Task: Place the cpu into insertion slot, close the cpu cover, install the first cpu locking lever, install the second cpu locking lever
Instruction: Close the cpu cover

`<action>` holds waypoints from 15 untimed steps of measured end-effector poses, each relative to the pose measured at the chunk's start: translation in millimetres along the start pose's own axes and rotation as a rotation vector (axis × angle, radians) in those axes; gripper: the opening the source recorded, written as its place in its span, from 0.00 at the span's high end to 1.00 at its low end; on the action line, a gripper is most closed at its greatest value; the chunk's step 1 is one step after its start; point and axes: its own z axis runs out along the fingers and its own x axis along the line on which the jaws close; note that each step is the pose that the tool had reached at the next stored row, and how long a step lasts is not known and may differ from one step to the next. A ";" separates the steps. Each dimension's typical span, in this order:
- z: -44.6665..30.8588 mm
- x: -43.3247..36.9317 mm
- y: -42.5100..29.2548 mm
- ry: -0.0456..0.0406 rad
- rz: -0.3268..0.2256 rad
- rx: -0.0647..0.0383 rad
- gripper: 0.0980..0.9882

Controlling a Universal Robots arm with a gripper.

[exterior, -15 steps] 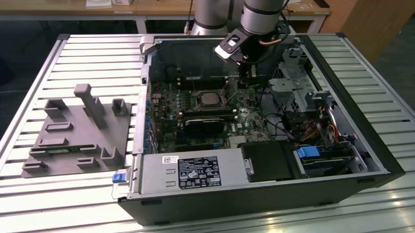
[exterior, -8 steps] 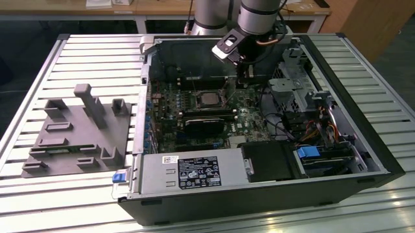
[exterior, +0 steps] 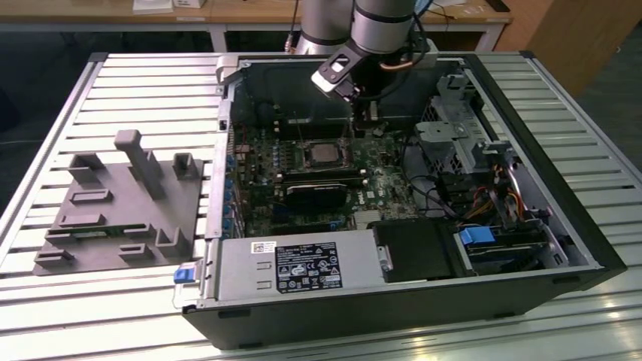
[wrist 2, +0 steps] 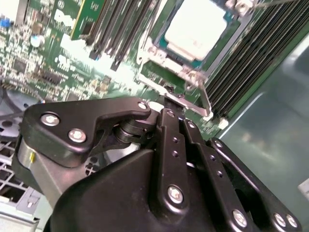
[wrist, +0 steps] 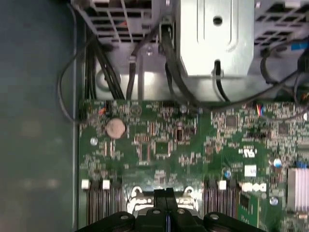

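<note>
Here we look down into an open computer case (exterior: 592,248) lying on a slatted metal table (exterior: 150,83). The robot arm (exterior: 386,26) reaches in over the case's far edge.

In the second wrist view, the gripper (wrist 2: 170,107) has its black fingers pressed together. Their tips meet the end of a thin silver locking lever (wrist 2: 205,99), which runs out from a corner of the socket. We cannot tell whether they actually pinch it.

The cpu (wrist 2: 195,29) lies flat in the insertion slot (exterior: 303,149) on the green motherboard (wrist: 159,140). The cpu cover (wrist 2: 170,62) frames its edges.

Room is tight. Long black memory slots (wrist 2: 256,53) run close along two sides of the socket, and a green circuit card stands just beyond the slots. At the exterior view's right, a silver drive cage (wrist: 217,38) and loose cables (exterior: 441,199) crowd the board's edge. The case's dark inner wall (wrist: 34,121) borders the board on another side.

A grey moulded fixture (exterior: 120,203) rests on the table at the exterior view's left, well apart from the case.
</note>
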 end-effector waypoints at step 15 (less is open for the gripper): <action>0.9 -0.2 -22.2 0.0057 -0.002 -0.023 1.00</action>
